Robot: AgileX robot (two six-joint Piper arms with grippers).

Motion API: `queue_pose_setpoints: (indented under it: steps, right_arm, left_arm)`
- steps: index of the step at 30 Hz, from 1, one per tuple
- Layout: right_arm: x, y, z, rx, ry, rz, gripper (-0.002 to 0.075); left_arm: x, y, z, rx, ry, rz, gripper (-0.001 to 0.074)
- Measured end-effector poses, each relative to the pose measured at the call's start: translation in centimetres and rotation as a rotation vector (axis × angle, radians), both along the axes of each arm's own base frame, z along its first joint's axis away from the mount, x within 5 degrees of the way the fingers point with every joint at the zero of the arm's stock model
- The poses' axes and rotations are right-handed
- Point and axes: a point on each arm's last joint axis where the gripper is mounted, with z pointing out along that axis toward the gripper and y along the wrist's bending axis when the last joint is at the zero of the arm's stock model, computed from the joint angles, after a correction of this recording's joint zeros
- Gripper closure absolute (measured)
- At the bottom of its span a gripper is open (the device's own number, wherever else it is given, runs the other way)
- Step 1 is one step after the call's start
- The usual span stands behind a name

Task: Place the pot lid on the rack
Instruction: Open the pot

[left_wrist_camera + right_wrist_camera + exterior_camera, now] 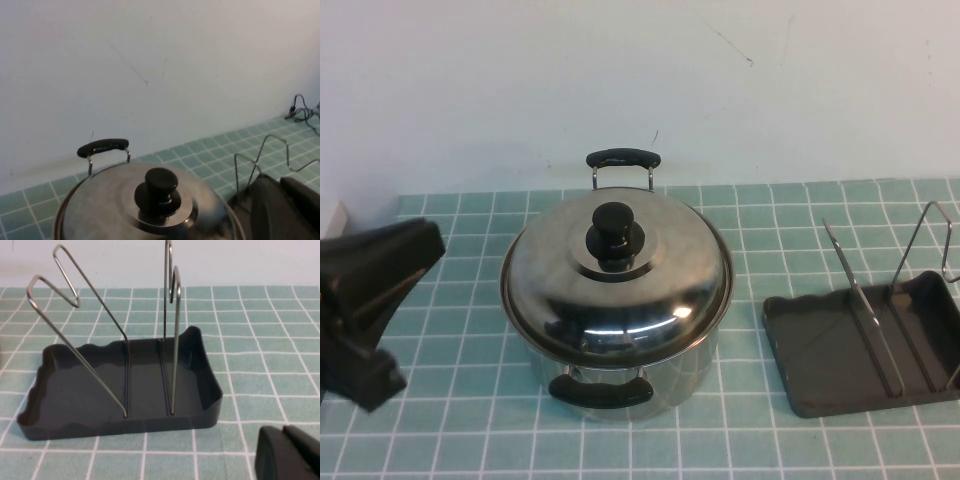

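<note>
Looking down, we see the pot lid (pixel 617 277) knob-up on the pot (pixel 620 375), left hand (pixel 365 300) beside it; only the right wrist view shows the right hand (pixel 290 452) near the rack (pixel 120 390). Neither hand's spread can be told.

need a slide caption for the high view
Shiny domed steel lid on its pot, dark grey wire-loop rack empty beside it; left claw waits at the table's left edge, right claw unseen.

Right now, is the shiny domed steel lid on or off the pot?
On: the pot lid covers the steel pot; neither gripper touches it.
</note>
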Motion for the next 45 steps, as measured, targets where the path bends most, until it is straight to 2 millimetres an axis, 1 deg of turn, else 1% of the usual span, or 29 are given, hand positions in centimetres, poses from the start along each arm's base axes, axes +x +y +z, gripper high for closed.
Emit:
queue_pose_setpoints:
  steps: [5, 7, 10, 13, 16, 18, 20, 21, 23, 26, 28, 30, 32, 36, 41, 43, 45]
  right_arm:
    - [0.0, 0.0, 0.0, 0.002, 0.000, 0.000, 0.0729]
    - [0.0, 0.0, 0.0, 0.003, 0.000, 0.000, 0.0729]
    - [0.0, 0.0, 0.0, 0.003, 0.000, 0.000, 0.0729]
    - [0.0, 0.0, 0.0, 0.003, 0.000, 0.000, 0.0729]
    - [0.0, 0.0, 0.0, 0.005, 0.000, 0.000, 0.0729]
    - [0.0, 0.0, 0.0, 0.005, 0.000, 0.000, 0.0729]
    - [0.0, 0.0, 0.0, 0.005, 0.000, 0.000, 0.0729]
    - [0.0, 0.0, 0.0, 0.005, 0.000, 0.000, 0.0729]
    - [0.0, 0.0, 0.0, 0.005, 0.000, 0.000, 0.0729]
    - [0.0, 0.0, 0.0, 0.005, 0.000, 0.000, 0.0729]
    - [0.0, 0.0, 0.0, 0.005, 0.000, 0.000, 0.0729]
    - [0.0, 0.0, 0.0, 0.005, 0.000, 0.000, 0.0729]
    - [0.0, 0.0, 0.0, 0.007, 0.000, 0.001, 0.0729]
    - [0.0, 0.0, 0.0, 0.007, 0.000, 0.001, 0.0729]
    - [0.0, 0.0, 0.0, 0.007, 0.000, 0.001, 0.0729]
    - [0.0, 0.0, 0.0, 0.007, 0.000, 0.001, 0.0729]
    - [0.0, 0.0, 0.0, 0.007, 0.000, 0.001, 0.0729]
  left_arm:
    - [4.0, -0.4, 0.7, 0.070, 0.029, -0.056, 0.0737]
    - [5.1, -0.7, 0.8, 0.088, 0.020, -0.081, 0.0737]
    - [6.6, -1.8, 1.0, 0.117, -0.012, -0.135, 0.0737]
    - [8.0, -3.0, 0.6, 0.147, -0.011, -0.123, 0.0737]
    - [9.5, -4.2, -0.1, 0.187, 0.000, -0.049, 0.0734]
    - [10.2, -5.2, -0.8, 0.248, -0.006, -0.034, 0.0713]
    - [10.8, -6.5, -1.5, 0.301, -0.012, -0.057, 0.0657]
    - [11.0, -7.0, -1.8, 0.306, -0.007, -0.066, 0.0611]
    - [11.6, -8.1, -2.5, 0.309, 0.018, -0.083, 0.0486]
    - [12.9, -8.8, -3.6, 0.310, 0.062, -0.059, 0.0290]
    - [13.9, -9.0, -4.3, 0.328, 0.087, -0.041, 0.0198]
    - [14.6, -9.3, -4.9, 0.333, 0.106, -0.035, 0.0154]
    - [15.4, -9.6, -5.3, 0.340, 0.122, -0.028, 0.0141]
    - [16.7, -10.1, -6.1, 0.359, 0.144, -0.018, 0.0151]
    - [18.0, -10.4, -7.7, 0.392, 0.188, 0.007, 0.0160]
    - [18.2, -10.5, -8.1, 0.393, 0.204, 0.017, 0.0176]
    - [18.3, -10.5, -8.4, 0.378, 0.226, 0.027, 0.0216]
